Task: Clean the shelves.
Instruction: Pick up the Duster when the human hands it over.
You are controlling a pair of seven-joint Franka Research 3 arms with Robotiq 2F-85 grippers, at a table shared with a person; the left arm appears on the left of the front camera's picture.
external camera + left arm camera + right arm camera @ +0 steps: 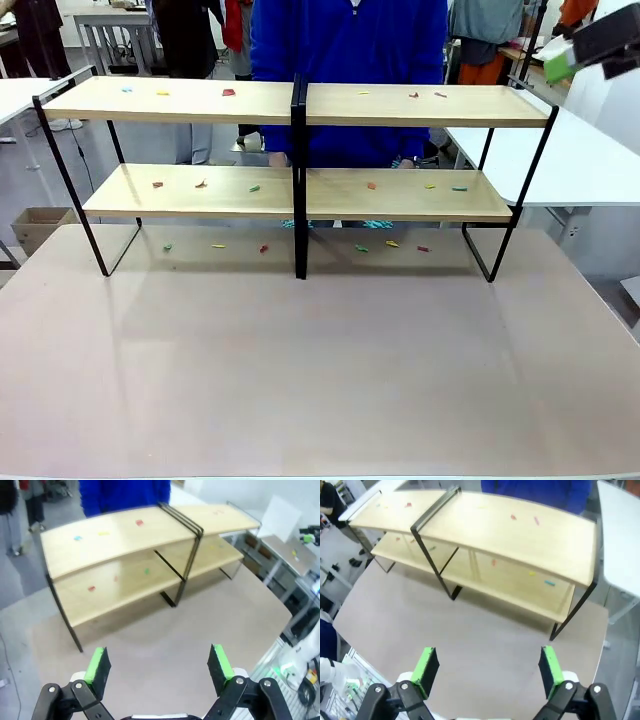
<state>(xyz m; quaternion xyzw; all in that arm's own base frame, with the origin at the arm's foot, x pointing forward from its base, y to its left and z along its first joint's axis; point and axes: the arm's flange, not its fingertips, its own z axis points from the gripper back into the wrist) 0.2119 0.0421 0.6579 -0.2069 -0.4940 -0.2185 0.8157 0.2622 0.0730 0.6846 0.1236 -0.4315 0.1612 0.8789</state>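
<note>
While the left gripper (159, 662) hangs spread and empty, the shelves (200, 103) sit on the far half of the table (320, 380). They look stiff but probably light and slidey, so I'd pinch each tiny flat scrap (228, 92) from above. Right gripper (487, 666) gapes empty too.

White side table (590, 165), maybe cardboard box (35, 228)

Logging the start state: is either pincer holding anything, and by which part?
Nothing is held. The left pincer and the right pincer both stand open and empty above the tabletop, short of the shelves.
</note>
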